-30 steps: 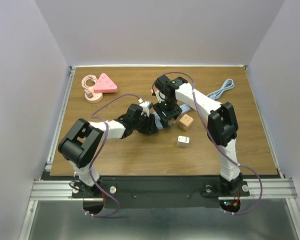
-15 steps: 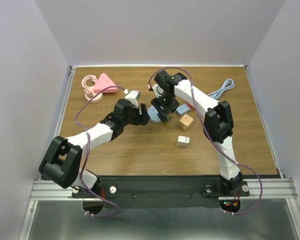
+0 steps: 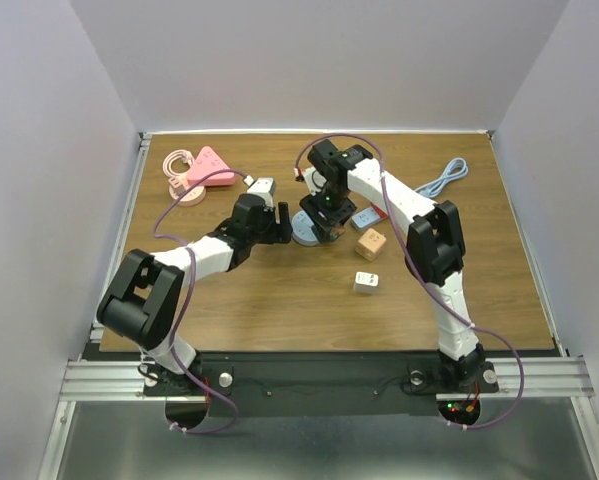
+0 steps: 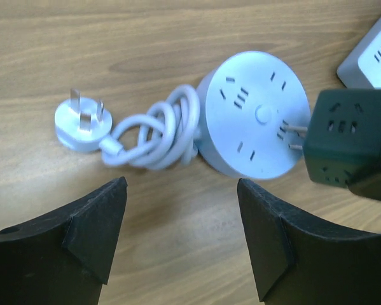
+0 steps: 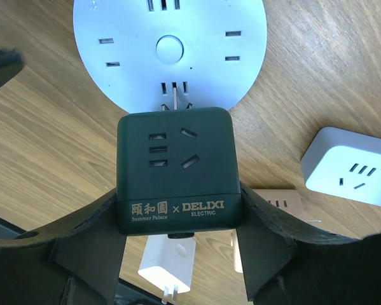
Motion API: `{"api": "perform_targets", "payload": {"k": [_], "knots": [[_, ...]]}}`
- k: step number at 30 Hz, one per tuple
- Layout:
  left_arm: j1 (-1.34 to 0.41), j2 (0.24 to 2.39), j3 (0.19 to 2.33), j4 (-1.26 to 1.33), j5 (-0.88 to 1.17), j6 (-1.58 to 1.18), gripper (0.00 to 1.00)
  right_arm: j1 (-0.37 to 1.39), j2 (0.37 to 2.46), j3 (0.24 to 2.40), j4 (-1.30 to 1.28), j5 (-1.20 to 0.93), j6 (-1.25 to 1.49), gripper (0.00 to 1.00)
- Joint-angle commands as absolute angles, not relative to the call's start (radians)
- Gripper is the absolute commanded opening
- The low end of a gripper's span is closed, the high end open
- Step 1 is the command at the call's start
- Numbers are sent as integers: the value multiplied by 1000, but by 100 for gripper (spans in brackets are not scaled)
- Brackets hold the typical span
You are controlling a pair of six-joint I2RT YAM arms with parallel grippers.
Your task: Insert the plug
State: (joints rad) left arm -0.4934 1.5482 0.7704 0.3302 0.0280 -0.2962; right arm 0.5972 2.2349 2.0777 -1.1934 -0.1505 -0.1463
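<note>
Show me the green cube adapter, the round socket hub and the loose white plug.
green cube adapter (image 5: 174, 168), right wrist view, on its socket face.
round socket hub (image 4: 254, 136), left wrist view, on its top face.
loose white plug (image 4: 82, 130), left wrist view, on its pronged face.

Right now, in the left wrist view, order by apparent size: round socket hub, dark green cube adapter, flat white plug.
1. round socket hub
2. dark green cube adapter (cut off by the frame, so unsure against the hub)
3. flat white plug
</note>
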Motion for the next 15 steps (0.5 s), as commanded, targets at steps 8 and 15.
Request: {"api": "perform_targets", "payload": {"k": [8, 15], "knots": [[-495, 1701, 959, 385, 35, -230, 78, 594, 2194, 2075, -1149, -184, -160, 18], [-495, 1738, 930, 339, 37, -221, 75, 594, 2200, 2112, -1146, -161, -156, 19]]}}
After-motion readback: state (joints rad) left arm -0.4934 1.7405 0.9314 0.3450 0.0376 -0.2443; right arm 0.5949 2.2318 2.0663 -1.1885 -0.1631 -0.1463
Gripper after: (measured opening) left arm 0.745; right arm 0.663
